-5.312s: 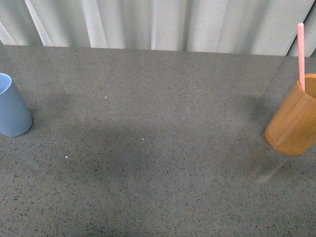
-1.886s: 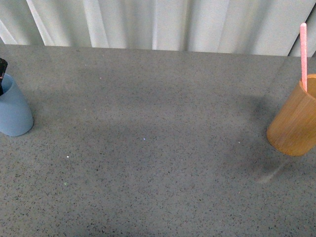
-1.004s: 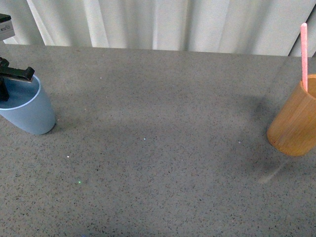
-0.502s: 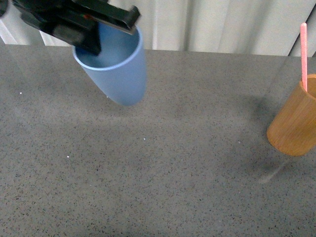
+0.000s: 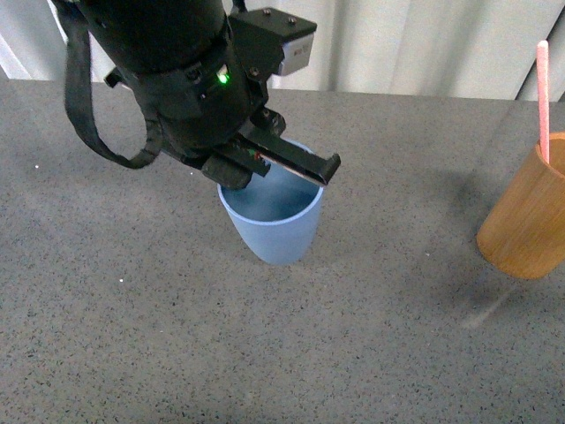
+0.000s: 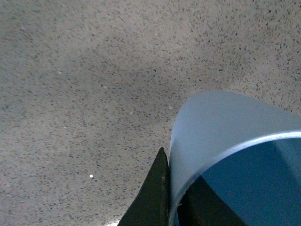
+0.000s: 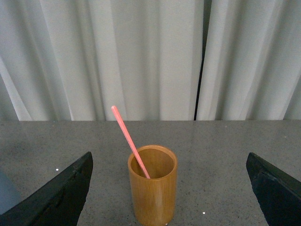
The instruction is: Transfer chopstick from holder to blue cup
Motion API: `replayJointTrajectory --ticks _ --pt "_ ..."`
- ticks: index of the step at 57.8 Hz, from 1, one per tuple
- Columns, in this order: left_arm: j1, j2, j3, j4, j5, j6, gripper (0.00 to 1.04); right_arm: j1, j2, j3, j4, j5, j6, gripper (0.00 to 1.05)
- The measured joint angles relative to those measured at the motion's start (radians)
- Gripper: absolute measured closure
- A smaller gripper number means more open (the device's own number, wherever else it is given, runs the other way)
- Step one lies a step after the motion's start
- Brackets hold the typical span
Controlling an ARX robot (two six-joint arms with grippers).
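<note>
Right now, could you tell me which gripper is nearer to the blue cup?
Left. The left gripper clamps the rim of the blue cup; the right gripper, open, faces the holder, away from the cup.

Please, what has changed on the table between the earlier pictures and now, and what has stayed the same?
The left gripper came in, took hold of the blue cup by its rim, lifted it and carried it from the left edge of the table to the middle, nearer to the holder. Its jaws are still shut on the rim. The holder and the chopstick standing in it stayed in place.
</note>
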Motion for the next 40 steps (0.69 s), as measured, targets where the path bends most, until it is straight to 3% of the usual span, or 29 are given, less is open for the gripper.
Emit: replayJointTrajectory --ticks 40 --pt "-0.044 0.083 -0.001 0.06 -0.004 -0.067 1.01 0.0 0.0 0.0 0.0 0.0 0.0 0.1"
